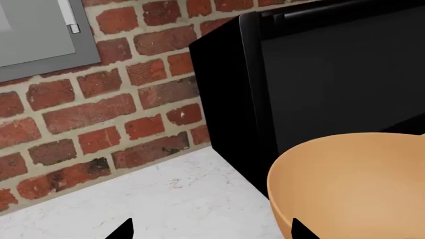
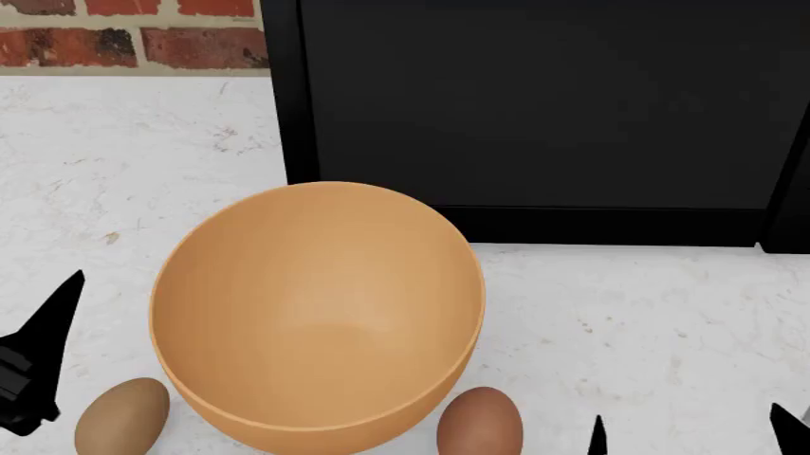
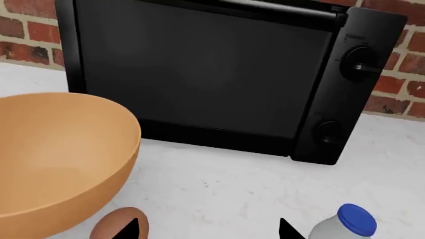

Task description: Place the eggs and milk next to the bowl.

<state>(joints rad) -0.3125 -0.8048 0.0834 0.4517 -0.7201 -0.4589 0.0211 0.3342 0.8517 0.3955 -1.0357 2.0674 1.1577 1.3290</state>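
Nearest, at the bench's front edge in the head view, the lighter egg (image 2: 121, 415) lies just left of the bowl (image 2: 317, 313), close beside the left claw (image 2: 38, 370), whose dark fingertip (image 2: 57, 308) rises at the frame's left. The redder egg (image 2: 480, 423) sits at the bowl's front right, touching or nearly touching its wall, its long axis roughly front to back; the tan one tilts slightly. The right claw (image 3: 209, 229) stands released, its two tips spread apart, with the red egg (image 3: 113, 224) just outside one tip and the milk (image 3: 345, 226) just outside the other, upright, blue cap on top. The left claw (image 1: 209, 231) also shows both tips set wide, released and holding nothing, the bowl's rim (image 1: 279, 199) next to one tip.

White marbled bench (image 2: 633, 332) carries everything. Behind the bowl a black oven (image 3: 199, 74) stands with two knobs (image 3: 359, 64) on its right side, and past it a red brick wall (image 1: 99, 109) with a grey panel (image 1: 40, 30).
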